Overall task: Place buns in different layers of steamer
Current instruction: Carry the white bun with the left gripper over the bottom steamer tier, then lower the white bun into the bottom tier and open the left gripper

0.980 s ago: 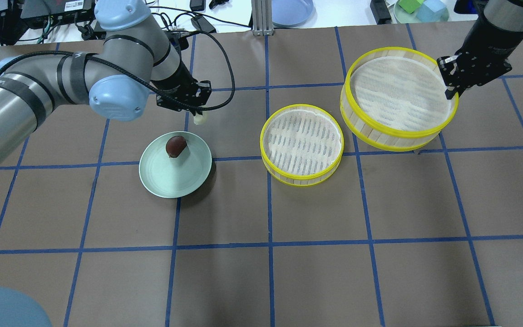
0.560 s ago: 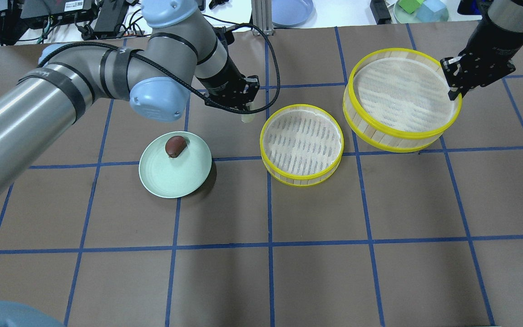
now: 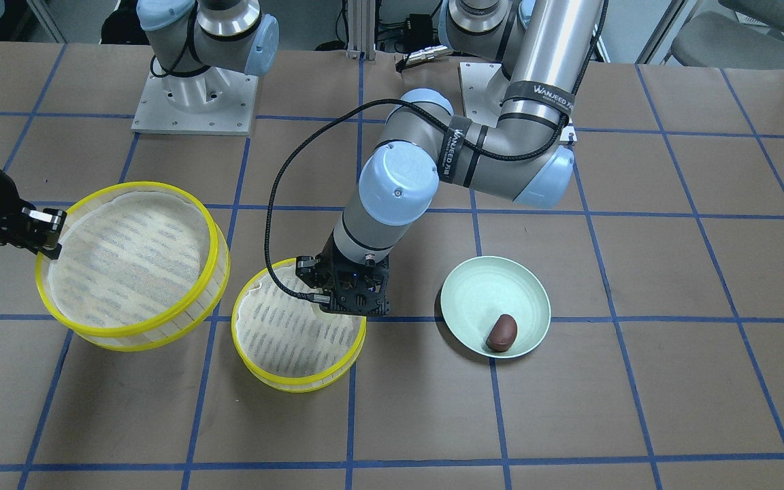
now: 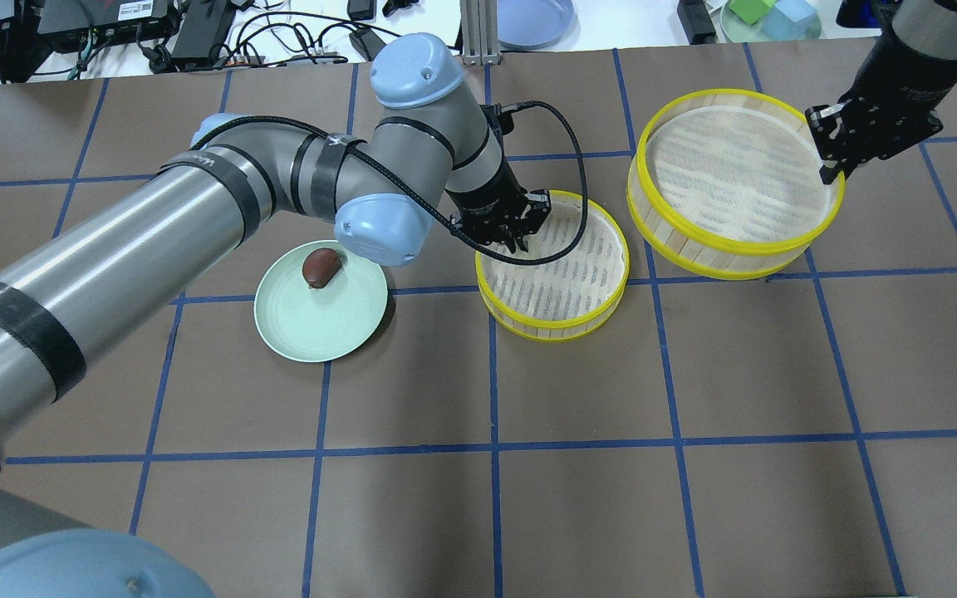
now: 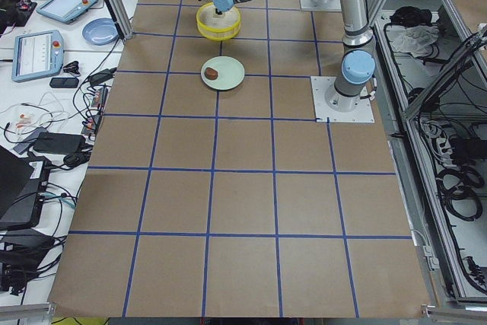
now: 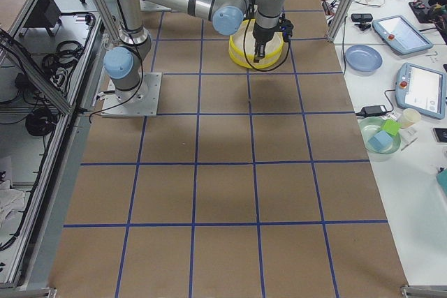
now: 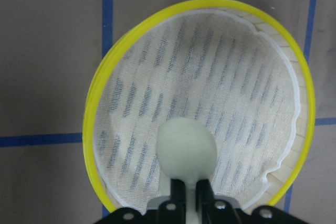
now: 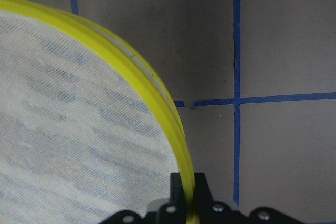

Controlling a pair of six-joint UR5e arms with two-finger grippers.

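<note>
My left gripper is shut on the cream-white bun and holds it above the near-left part of the lower steamer tray, which sits on the table. The gripper also shows in the front view over that tray. My right gripper is shut on the yellow rim of the upper steamer tray and holds it tilted, off the table; the rim runs between its fingers in the right wrist view. The dark reddish-brown bun lies on the pale green plate.
The brown table has a blue tape grid. A blue plate and a green dish with blocks lie beyond the far edge, among cables. The held tray hangs close beside the lower one.
My left arm has swung right with the cream-white bun, from beside the plate to over the lower tray. My right gripper has kept the upper tray almost still.
</note>
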